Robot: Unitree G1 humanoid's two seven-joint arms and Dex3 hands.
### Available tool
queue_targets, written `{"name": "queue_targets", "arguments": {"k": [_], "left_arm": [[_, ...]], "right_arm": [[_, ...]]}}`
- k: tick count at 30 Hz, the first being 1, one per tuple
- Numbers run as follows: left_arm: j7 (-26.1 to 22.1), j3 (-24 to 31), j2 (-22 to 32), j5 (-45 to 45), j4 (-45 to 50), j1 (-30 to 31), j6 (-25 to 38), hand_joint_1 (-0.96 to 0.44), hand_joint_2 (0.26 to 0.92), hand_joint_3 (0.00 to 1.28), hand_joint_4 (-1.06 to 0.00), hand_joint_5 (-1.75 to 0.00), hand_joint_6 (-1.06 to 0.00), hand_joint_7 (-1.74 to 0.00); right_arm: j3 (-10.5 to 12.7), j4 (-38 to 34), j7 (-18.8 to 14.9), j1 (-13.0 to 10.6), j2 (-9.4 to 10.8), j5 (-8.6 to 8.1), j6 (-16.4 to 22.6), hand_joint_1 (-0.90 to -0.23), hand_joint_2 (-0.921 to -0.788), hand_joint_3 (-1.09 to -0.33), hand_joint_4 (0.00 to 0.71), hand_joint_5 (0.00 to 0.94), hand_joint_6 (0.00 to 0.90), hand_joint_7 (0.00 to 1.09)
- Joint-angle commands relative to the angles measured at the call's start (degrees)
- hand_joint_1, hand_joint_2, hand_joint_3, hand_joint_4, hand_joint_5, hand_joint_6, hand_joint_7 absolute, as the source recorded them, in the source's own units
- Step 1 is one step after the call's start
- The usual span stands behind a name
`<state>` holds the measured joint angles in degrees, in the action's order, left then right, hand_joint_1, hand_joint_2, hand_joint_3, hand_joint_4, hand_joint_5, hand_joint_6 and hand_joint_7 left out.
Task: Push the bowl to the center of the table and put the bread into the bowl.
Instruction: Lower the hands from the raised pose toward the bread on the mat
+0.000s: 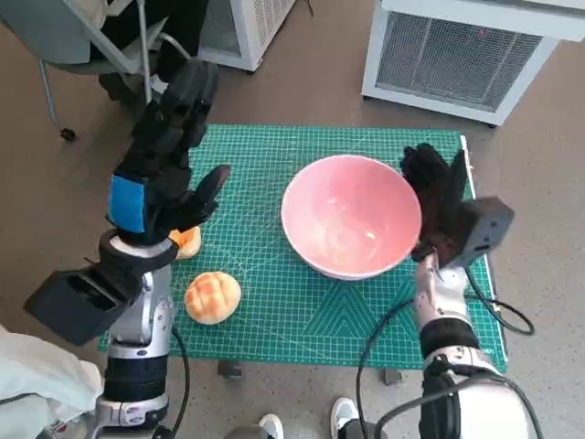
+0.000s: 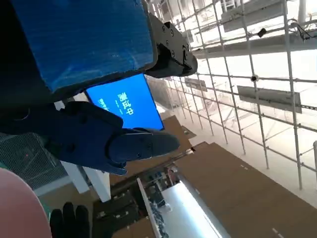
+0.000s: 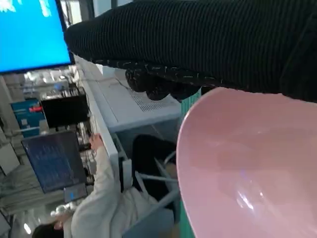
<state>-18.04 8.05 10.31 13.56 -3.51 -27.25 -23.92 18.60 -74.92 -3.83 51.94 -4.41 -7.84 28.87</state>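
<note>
Even, bright daylight in the head view; soft shadows, slight wide-angle bending at edges. Wrist views show blown-out windows and blurred near surfaces.

A green cutting mat covers the table; a white, perhaps vented, cabinet stands beyond.

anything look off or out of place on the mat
Nothing spilled or broken. The pink bowl stands upright and empty, the right robot hand against its side. One bread roll lies on the green mat; another is partly hidden under the left robot hand.
</note>
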Motion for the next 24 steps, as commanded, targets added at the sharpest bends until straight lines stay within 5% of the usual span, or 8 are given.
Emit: {"name": "queue_targets", "arguments": {"k": [1,15,24], "left_arm": [[0.45,0.8,0.94,-0.48,1.04,1.16,-0.47,-0.45,0.921,0.36,-0.26,0.0,-0.39,-0.01],[0.62,2.43,3.28,-0.65,3.46,4.15,0.03,-0.46,0.921,0.36,-0.24,0.0,-0.36,0.0],[-0.8,5.7,9.7,-1.66,4.92,6.4,0.08,-0.47,0.921,0.37,-0.24,0.0,-0.35,0.0]], "right_arm": [[-0.67,-1.32,1.52,0.46,1.16,1.39,-2.47,-0.497,-0.921,-0.875,0.222,0.006,0.112,0.33],[-1.28,-0.88,0.67,1.99,-0.08,2.36,-3.93,-0.501,-0.921,-0.902,0.192,0.001,0.104,0.28],[-2.1,2.27,-0.31,2.6,-1.74,2.24,3.56,-0.522,-0.921,-0.879,0.205,0.006,0.122,0.27]]}}
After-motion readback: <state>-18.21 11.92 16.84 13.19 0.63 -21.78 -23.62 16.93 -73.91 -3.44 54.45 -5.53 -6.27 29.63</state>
